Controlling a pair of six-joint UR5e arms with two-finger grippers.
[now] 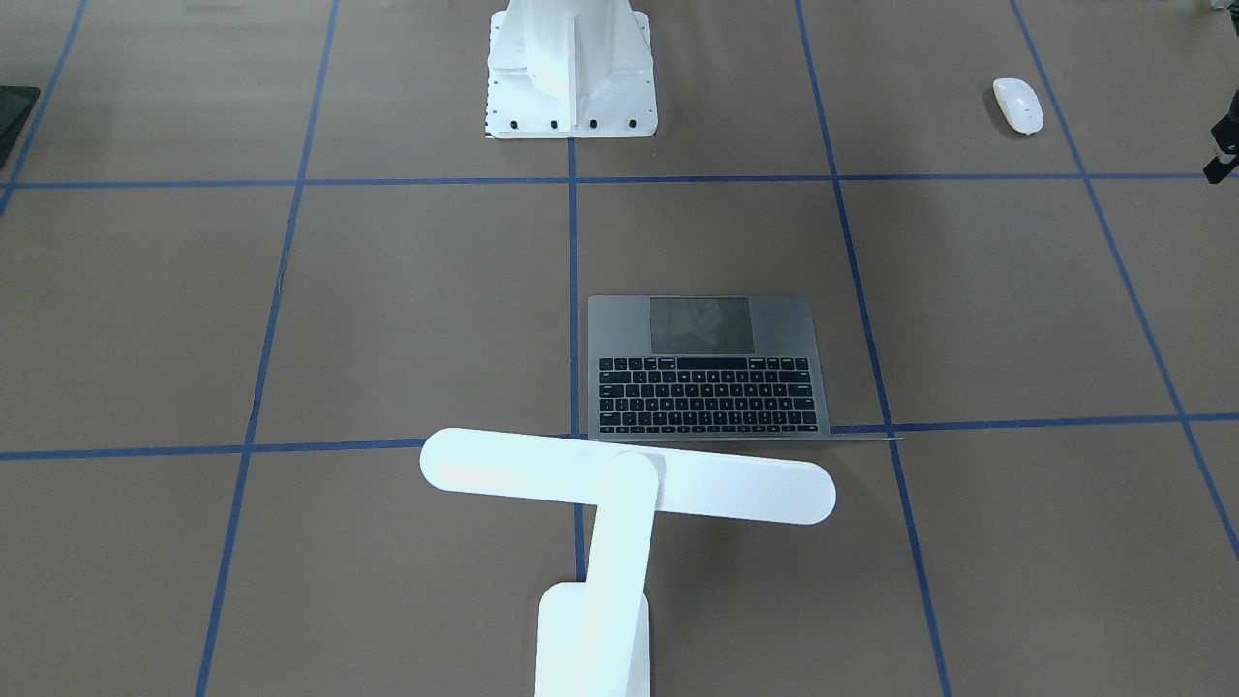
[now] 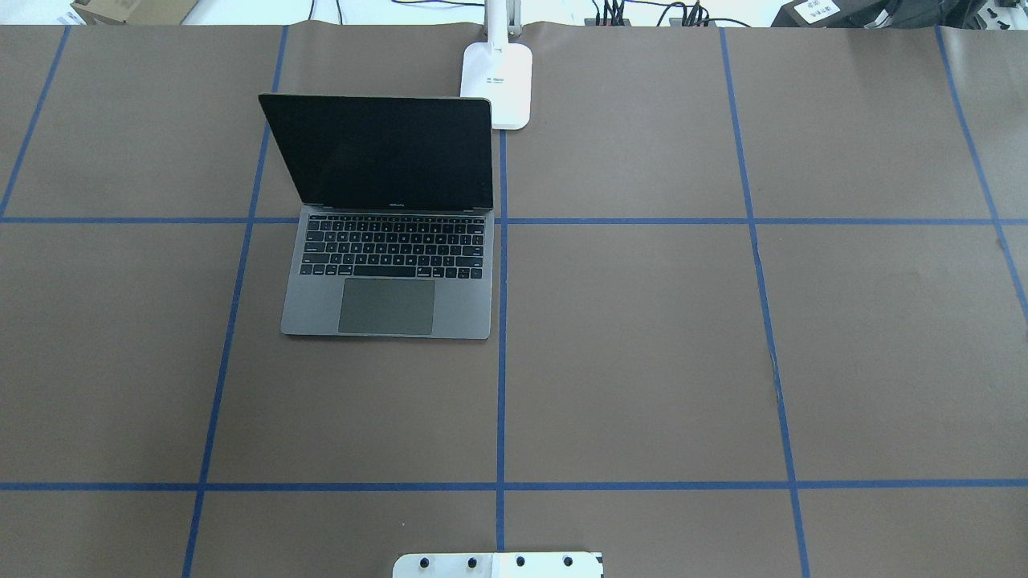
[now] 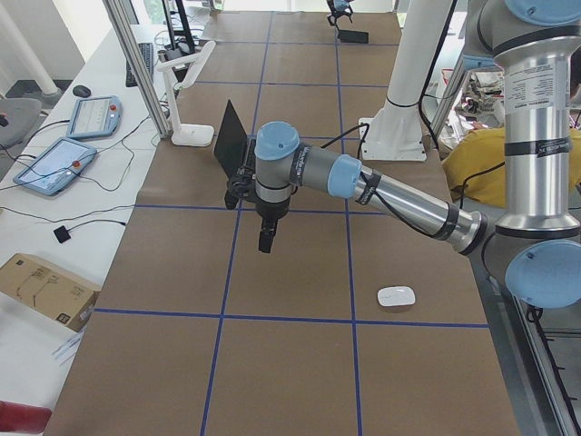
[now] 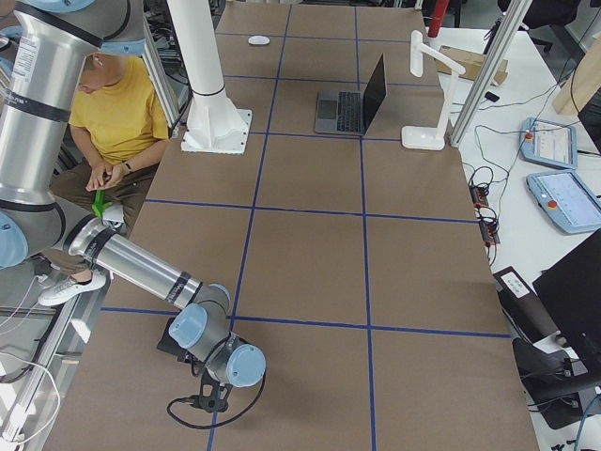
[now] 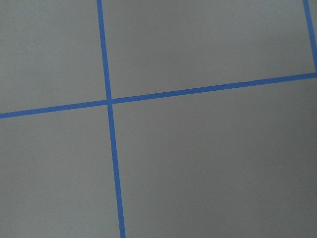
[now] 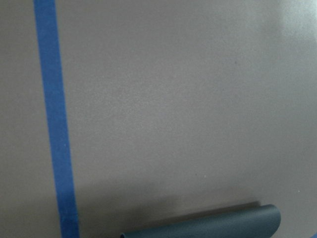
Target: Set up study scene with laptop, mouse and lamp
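Scene: laptop (image 2: 393,249), lamp (image 1: 619,479) and mouse (image 1: 1017,105) all sit on the tabletop (image 2: 642,321); nothing is touching them.
We see the laptop open with a dark screen, just left of the centre tape line (image 2: 501,361), keyboard facing the robot. The lamp base stands near it, behind the screen at the far edge, with the bar head over the hinge end. The mouse lies well apart from both, on the robot's left, close to its side. The left tool (image 3: 264,241) hangs above the tabletop and the right tool (image 4: 208,399) is low at the robot's right end. We can't tell how far either is open, but neither holds anything.
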